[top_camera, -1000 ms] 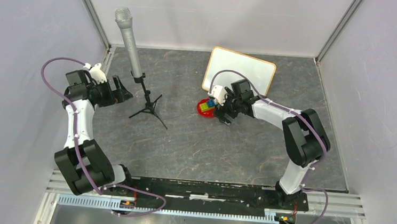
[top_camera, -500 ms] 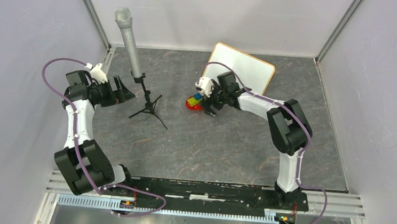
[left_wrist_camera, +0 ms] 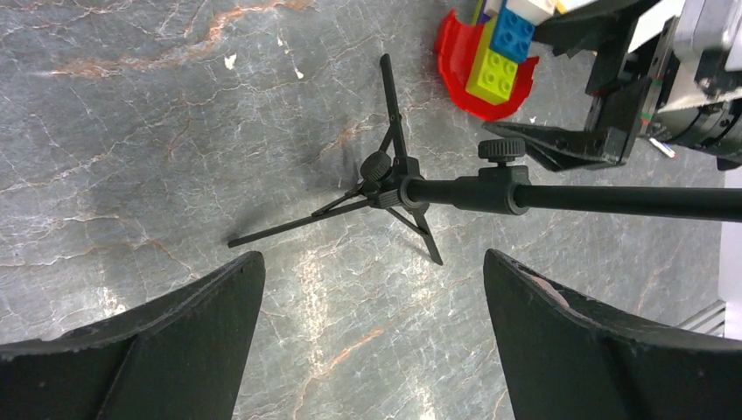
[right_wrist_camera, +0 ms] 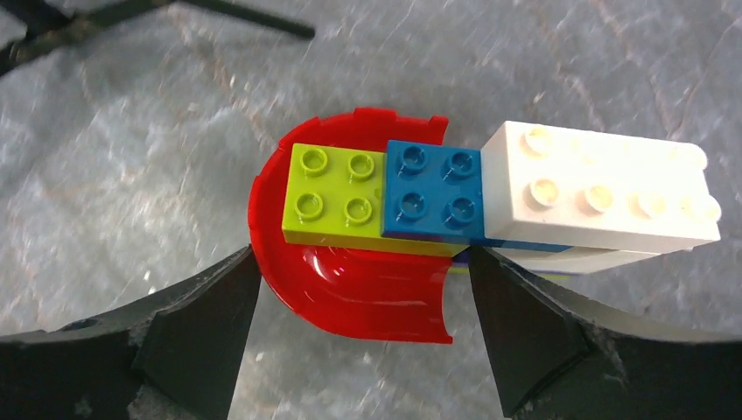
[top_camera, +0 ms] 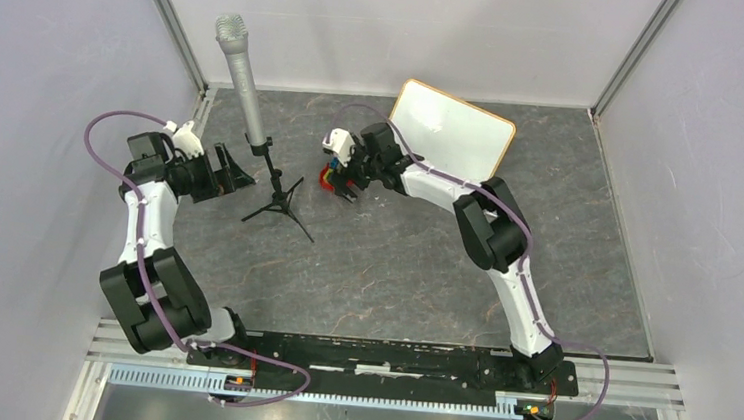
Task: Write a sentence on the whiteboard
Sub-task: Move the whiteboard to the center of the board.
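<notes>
Whiteboard, small and rectangular with a thin light-wood frame and rounded corners point(top_camera: 451, 133), sits at the far right-centre of the grey marbled desk point(top_camera: 393, 272), close to the back wall and turned at an angle. Its face reads white from above. It leans rather than lies flat.

At the far left, the left end effector point(top_camera: 227, 168) hangs above the desk with its black fingers spread wide and nothing between them. Its wrist view looks down between the fingers point(left_wrist_camera: 372, 262) onto bare stone and the stand's feet. The whiteboard is well apart from it, off to the right, with the stand between.

Just right of that end effector stands a black tripod stand point(top_camera: 277, 201) carrying a long grey microphone point(top_camera: 242, 71), upright.

Further right lies a red plastic curved dish point(top_camera: 327, 176) holding a row of toy bricks: a lime-green brick point(right_wrist_camera: 332, 188), a blue brick point(right_wrist_camera: 433, 188) and a longer white brick point(right_wrist_camera: 604, 188).

The right end effector point(top_camera: 346, 182) is low over this dish, jaws spread wide and bracketing it point(right_wrist_camera: 363, 258). One fingertip point(right_wrist_camera: 236, 280) sits at the red rim. Whether either finger actually presses the dish cannot be told.

The whiteboard lies just right of and beyond this end effector, near but apart. The white forearm point(top_camera: 430, 185) runs past its near left corner.
</notes>
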Controlling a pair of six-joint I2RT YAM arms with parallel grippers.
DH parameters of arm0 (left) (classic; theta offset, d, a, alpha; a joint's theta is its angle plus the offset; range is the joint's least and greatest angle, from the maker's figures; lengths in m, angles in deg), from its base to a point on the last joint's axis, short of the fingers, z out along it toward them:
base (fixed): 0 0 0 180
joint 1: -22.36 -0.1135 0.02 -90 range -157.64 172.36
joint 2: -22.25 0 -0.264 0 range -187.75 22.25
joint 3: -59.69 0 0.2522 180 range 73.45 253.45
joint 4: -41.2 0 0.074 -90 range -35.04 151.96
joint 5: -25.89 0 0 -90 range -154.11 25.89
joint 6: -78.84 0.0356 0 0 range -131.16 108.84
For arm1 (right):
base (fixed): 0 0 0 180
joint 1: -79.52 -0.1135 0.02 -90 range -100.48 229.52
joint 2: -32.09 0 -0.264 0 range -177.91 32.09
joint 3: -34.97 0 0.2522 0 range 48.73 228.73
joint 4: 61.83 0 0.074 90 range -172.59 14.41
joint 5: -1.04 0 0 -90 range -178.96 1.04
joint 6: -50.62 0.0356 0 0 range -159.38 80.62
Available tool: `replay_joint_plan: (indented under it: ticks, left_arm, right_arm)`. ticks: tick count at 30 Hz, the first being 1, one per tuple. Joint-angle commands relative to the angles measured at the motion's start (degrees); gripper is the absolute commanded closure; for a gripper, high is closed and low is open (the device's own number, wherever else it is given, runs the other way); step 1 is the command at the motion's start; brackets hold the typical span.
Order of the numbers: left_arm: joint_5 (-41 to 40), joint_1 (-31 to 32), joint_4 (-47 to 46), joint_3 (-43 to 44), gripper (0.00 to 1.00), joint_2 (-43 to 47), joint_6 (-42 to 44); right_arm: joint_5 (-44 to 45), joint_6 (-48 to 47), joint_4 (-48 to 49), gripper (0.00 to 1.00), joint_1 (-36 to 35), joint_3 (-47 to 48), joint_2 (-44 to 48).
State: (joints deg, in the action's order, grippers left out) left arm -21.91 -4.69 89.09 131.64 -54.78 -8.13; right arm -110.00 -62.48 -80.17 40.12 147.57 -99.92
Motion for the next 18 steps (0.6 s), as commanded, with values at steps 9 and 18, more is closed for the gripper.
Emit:
replay_joint_plan:
  ticks: [9, 18]
  left_arm:
    - [-1.0, -0.4, -2.2, 1.5, 0.0, 1.9, -1.6]
    - [-4.5, -0.5, -6.8, -1.2, 0.0, 4.1, -7.5]
  right_arm:
    - [5.1, 5.4, 12.6, 0.02, -0.3, -11.3, 11.5]
    - [16.5, 16.6, 12.7, 0.02, 1.7, -39.5, 36.9]
